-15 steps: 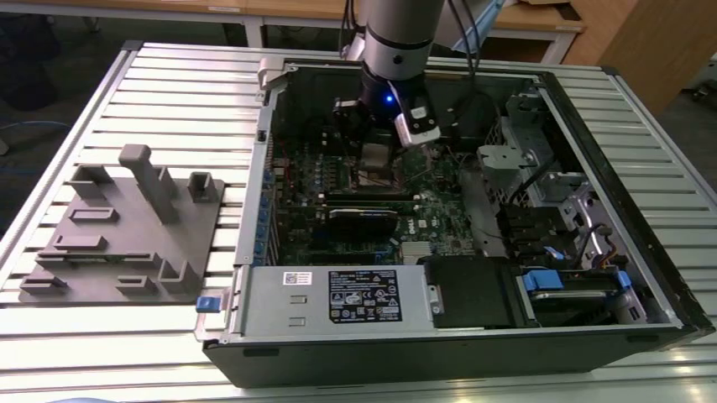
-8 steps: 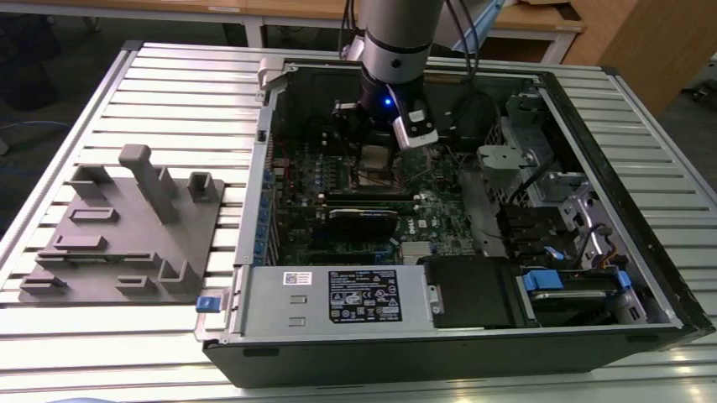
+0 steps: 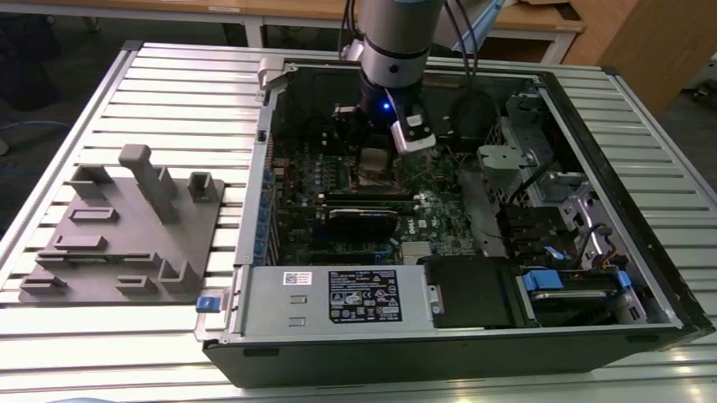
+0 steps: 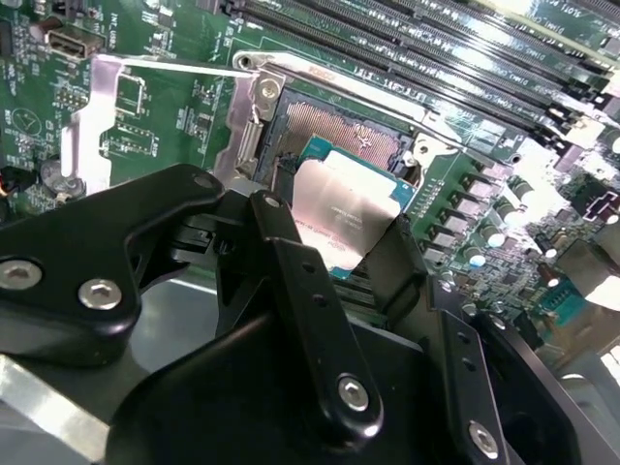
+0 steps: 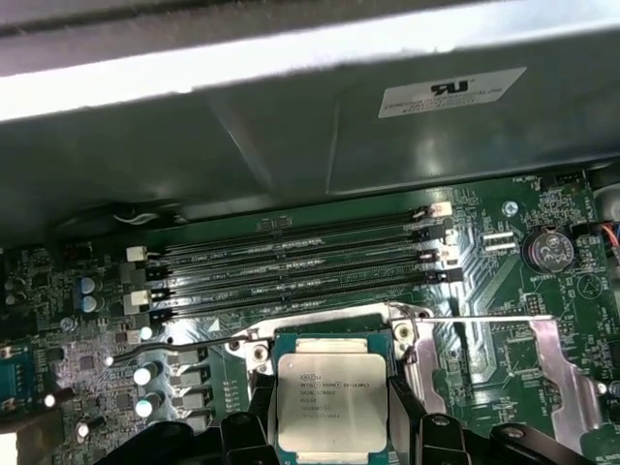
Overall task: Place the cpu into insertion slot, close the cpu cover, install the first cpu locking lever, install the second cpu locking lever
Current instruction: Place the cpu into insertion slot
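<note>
We see the gripper (image 4: 341, 232) clamped on the cpu (image 5: 332, 402), fingers (image 5: 407, 407) flanking two opposite edges, holding it flat directly over the slot (image 4: 347, 128), apparently not yet seated.

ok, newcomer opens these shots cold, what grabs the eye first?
The black two-finger gripper clamping the flat square silver-grey cpu by its edges, over the silver-rimmed square insertion slot. In the exterior view, the open black computer case lies on a slatted metal table, with a grey moulded fixture block on that view's left.
</note>
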Robot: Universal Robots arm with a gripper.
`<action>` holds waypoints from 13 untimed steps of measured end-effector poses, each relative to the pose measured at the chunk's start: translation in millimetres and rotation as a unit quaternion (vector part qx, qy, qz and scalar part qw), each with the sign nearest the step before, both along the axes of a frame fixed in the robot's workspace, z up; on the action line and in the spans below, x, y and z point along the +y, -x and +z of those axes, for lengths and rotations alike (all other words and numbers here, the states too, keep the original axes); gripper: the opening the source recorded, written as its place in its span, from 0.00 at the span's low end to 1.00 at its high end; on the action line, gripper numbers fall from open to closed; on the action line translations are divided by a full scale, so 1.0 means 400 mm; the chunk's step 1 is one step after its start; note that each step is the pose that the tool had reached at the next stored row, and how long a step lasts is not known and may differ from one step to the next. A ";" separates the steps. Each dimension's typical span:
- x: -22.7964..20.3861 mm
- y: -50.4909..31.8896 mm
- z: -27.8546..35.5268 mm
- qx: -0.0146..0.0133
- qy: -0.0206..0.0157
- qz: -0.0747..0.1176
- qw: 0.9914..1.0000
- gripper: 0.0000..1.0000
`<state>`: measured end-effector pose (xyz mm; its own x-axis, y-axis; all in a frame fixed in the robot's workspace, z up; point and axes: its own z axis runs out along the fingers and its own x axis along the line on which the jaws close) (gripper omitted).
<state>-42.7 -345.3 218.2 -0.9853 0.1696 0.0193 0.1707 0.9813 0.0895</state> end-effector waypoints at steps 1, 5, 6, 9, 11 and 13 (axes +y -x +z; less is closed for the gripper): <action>0.000 0.000 -0.003 0.000 0.000 -0.002 1.000 0.54; 0.000 0.001 -0.013 0.000 0.000 -0.008 1.000 0.54; 0.000 0.002 -0.016 0.000 0.000 -0.010 1.000 0.54; 0.000 0.002 -0.025 0.000 0.000 -0.015 1.000 0.54; 0.000 0.003 -0.031 0.000 0.000 -0.018 1.000 0.54; 0.000 0.004 -0.038 0.000 0.000 -0.022 1.000 0.54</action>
